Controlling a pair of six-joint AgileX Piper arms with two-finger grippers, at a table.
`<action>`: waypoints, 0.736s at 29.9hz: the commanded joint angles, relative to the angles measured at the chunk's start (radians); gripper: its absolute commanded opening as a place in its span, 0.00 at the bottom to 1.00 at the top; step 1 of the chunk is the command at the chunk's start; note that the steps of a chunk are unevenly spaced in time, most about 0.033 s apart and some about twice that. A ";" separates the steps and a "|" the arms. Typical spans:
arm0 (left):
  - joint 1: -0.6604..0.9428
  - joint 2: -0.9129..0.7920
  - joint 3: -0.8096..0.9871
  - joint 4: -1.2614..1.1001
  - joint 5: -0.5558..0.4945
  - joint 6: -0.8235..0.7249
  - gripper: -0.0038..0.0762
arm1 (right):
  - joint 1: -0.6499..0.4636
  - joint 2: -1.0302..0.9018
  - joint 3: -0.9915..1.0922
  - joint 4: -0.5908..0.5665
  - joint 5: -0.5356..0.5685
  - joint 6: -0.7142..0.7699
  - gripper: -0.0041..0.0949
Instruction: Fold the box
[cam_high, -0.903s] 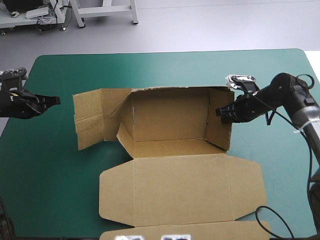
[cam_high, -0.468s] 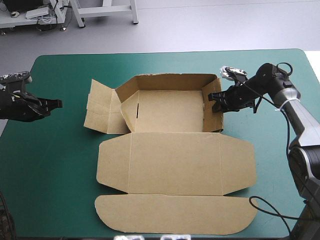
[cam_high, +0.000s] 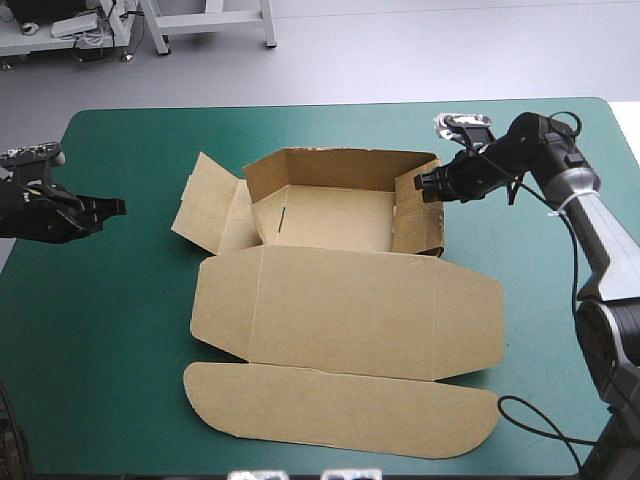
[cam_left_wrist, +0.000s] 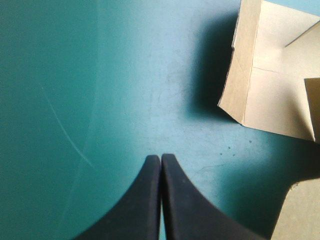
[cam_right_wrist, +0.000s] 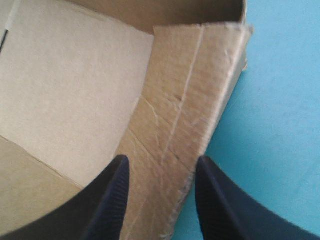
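Observation:
The brown box (cam_high: 330, 218) sits mid-table as an open tray, its far, left and right walls raised. Its lid (cam_high: 340, 315) lies flat toward the near edge, with a rounded tuck flap (cam_high: 340, 415) at the front. A left side flap (cam_high: 208, 205) slants outward. My right gripper (cam_high: 422, 182) is at the top of the right wall (cam_right_wrist: 185, 100), a black finger on each side of the board. My left gripper (cam_high: 118, 205) hovers shut over the teal-green cover, well left of the box; its wrist view shows that flap (cam_left_wrist: 270, 90) ahead of the fingertips (cam_left_wrist: 161, 157).
Bare teal-green cover (cam_high: 110, 330) lies left of the box and along the far edge (cam_high: 330, 125). The tuck flap reaches close to the table's near edge. A black cable loop (cam_high: 540, 420) lies at the near right.
The box has slid toward the far edge and turned slightly, with my right gripper moving along at its right wall. More of the lid and tuck flap shows. The left arm has barely moved.

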 joint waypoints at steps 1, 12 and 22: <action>-0.001 -0.027 -0.032 -0.035 -0.027 0.010 0.04 | 0.002 -0.096 -0.111 -0.035 0.025 0.027 0.45; -0.001 -0.027 -0.032 -0.035 -0.031 0.020 0.04 | 0.002 -0.182 -0.201 -0.084 0.210 0.083 0.45; -0.001 -0.027 -0.032 -0.035 -0.020 0.020 0.04 | 0.004 -0.059 -0.171 -0.051 0.204 0.114 0.45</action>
